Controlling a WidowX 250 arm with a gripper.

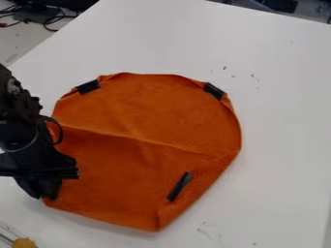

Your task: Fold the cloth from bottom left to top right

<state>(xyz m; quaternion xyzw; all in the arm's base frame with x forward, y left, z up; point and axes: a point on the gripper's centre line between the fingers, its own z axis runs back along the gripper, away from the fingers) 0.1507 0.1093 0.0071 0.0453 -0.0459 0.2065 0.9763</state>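
The black gripper (46, 191) is low at the left, right at the bottom left corner of the orange cloth (139, 145), and it hides that corner. Whether it holds the fabric cannot be made out. The cloth lies spread on the white table, with a crease running across its middle from the left edge to the right. Black strips mark it at the upper left (88, 87), the upper right (214, 91) and the lower right (180, 186). Its edges there are turned or puckered.
The white table (278, 131) extends around the cloth, with small dark marks on its surface. A yellowish-brown object (24, 242) sits at the bottom left edge of the view. Dark cables (48, 20) lie beyond the table at the upper left.
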